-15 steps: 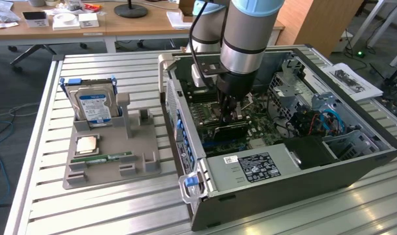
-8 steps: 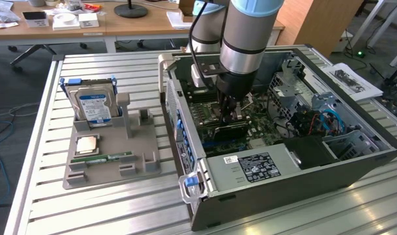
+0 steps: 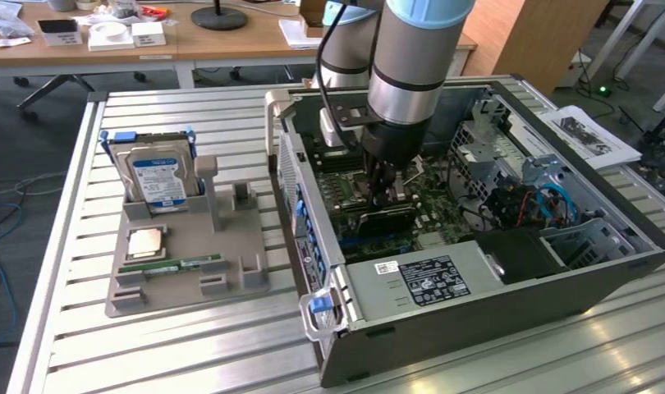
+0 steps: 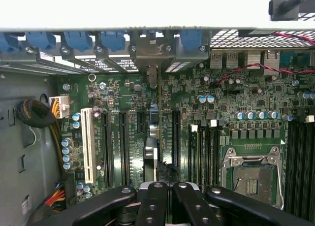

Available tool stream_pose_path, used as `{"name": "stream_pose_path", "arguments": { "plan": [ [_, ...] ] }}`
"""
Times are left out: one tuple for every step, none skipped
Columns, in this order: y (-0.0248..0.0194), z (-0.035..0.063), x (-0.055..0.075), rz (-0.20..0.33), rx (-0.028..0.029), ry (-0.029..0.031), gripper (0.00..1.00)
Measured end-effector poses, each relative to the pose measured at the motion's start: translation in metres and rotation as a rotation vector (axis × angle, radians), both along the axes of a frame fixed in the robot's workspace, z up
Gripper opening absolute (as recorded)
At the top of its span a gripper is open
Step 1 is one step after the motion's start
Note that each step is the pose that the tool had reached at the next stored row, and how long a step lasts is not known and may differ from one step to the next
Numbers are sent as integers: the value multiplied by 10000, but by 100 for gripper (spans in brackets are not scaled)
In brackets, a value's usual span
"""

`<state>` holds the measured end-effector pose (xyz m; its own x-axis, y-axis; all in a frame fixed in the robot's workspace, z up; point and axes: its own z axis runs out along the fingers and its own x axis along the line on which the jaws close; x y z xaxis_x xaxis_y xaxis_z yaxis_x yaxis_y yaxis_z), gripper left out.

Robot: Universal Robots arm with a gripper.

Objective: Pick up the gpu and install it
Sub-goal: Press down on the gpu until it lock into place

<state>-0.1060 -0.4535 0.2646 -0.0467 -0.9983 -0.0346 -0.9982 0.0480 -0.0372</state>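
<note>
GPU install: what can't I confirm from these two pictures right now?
- Whether the gpu sits fully in its slot: in the wrist view it shows edge-on, its near end hidden by the gripper.
- The card's contact with the motherboard: in the exterior view its own dark body and the shadow hide it.
- Slot latch state: too small to tell.

arm in open case (image 3: 595, 279) | pincer (image 3: 390, 195) low over motherboard (image 3: 442, 215) | gpu (image 3: 378, 215) apparently beneath, unclear
</note>
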Motion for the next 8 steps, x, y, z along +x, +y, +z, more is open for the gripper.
{"name": "stream_pose_path", "arguments": {
  "plan": [
    [0, -6, -6, -2, 0, -6, 11],
    [1, -12, -11, -2, 9, -13, 11],
    [1, -12, -11, -1, 6, -13, 11],
    [1, -12, -11, 0, 6, -12, 11],
    [1, -11, -10, 0, 4, -12, 11],
    [1, -10, -11, 0, 2, -12, 11],
    [0, -9, -11, 0, 1, -11, 11],
    [0, -13, -14, 1, -2, -12, 11]
  ]
}}
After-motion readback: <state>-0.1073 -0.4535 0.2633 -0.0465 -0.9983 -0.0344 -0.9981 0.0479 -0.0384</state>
